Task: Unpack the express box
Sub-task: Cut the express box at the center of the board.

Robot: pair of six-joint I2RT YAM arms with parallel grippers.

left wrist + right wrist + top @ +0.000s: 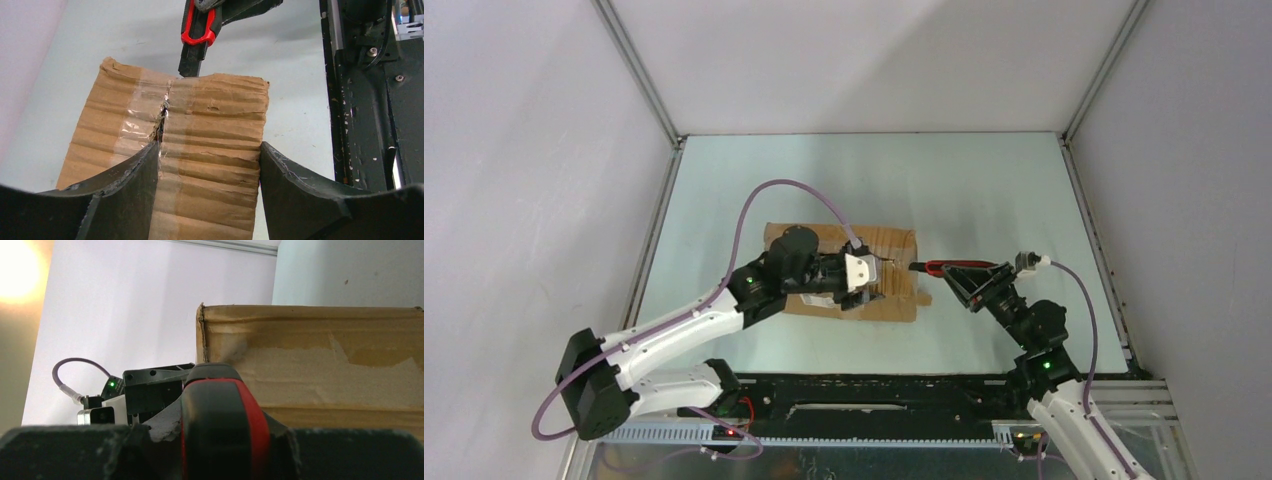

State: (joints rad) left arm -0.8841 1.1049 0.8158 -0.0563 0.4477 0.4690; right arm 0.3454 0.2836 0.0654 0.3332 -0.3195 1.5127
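- Pale table (984,180), white walls (524,150): box (892,245) lying at centre, between left gripper's jaws.
- Right gripper (972,282) clamped on knife (937,267), tip at taped seam (162,115).
- Risk: blade skidding into left gripper; box sliding if unpinned.

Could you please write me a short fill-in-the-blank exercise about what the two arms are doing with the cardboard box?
1. The right gripper holds a utility knife whose handle is black and ____.
2. The seam on top of the express box is covered with clear ____.
3. The left gripper holds the box between its ____.

Missing words: red; tape; jaws.
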